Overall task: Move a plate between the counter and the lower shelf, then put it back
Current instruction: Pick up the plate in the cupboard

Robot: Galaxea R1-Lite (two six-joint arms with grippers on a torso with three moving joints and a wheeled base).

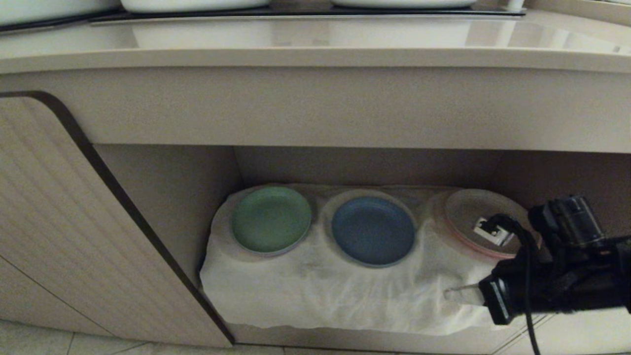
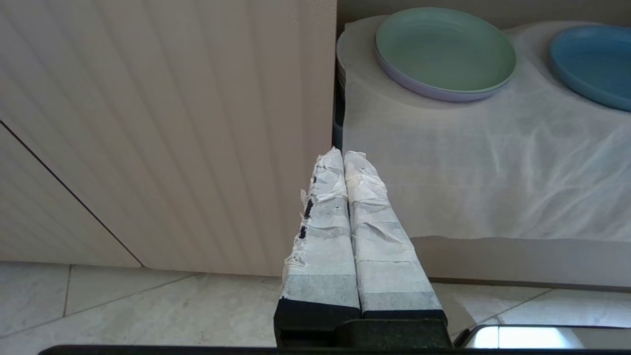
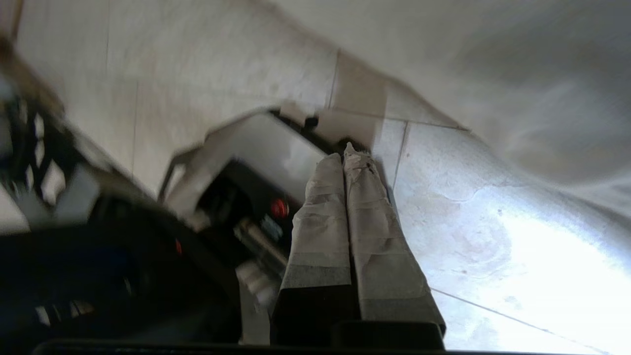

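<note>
Plainly — right gripper (image 3: 345, 153) jaws together, empty

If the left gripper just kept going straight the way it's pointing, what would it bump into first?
Probably the white cloth draped over the lower shelf. The left gripper, shut, points at the cloth's left edge beside the ribbed door; depth is unclear, so it might graze the door.

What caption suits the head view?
Blue plate between green plate and beige plate on the lower shelf.

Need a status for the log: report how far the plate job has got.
Done: nothing visible; the blue plate lies on the lower shelf's white cloth, between two other plates. In hand: the right gripper, jaws shut and empty, is near the shelf front. Left: grasp, counter, return.
</note>
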